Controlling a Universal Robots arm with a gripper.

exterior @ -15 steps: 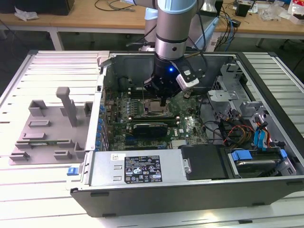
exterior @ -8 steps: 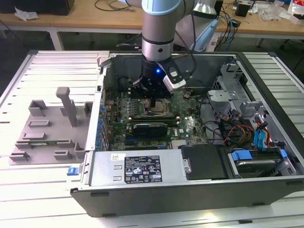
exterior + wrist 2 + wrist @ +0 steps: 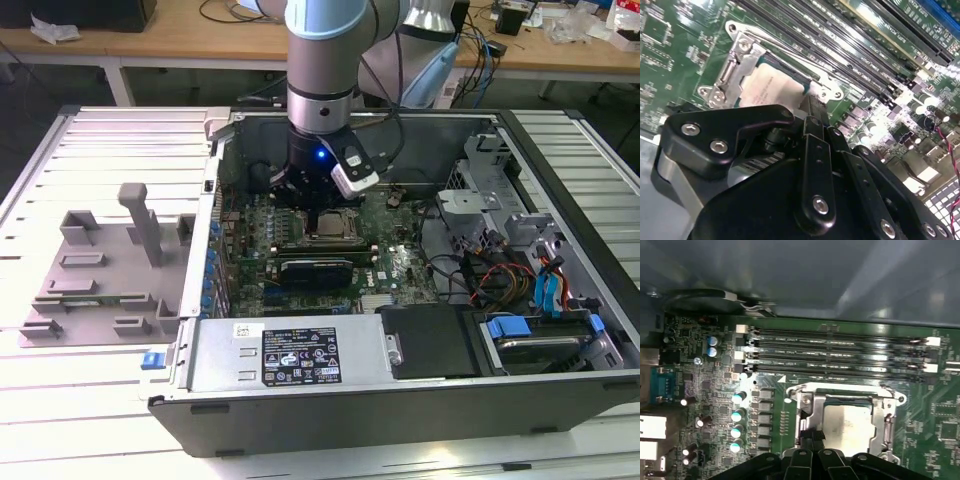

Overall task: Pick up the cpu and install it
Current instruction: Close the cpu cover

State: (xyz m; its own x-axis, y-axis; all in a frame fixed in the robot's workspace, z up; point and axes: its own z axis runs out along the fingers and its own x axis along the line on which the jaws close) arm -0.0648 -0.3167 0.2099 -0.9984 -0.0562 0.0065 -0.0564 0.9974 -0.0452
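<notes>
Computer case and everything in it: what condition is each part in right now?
computer case: lying flat, side open.
cpu: sitting in the socket, silver top showing.
socket frame: closed around the cpu's edges.
memory slots: empty but for one stick.
gripper: low over the socket, at the cpu's edge.
grey fixture tray: beside the case, on the exterior view's left, no chip visible on it.

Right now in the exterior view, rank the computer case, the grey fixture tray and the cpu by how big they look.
1. computer case, largest.
2. grey fixture tray, on the exterior view's left.
3. cpu, smallest, lying in the socket beneath the gripper.
</notes>
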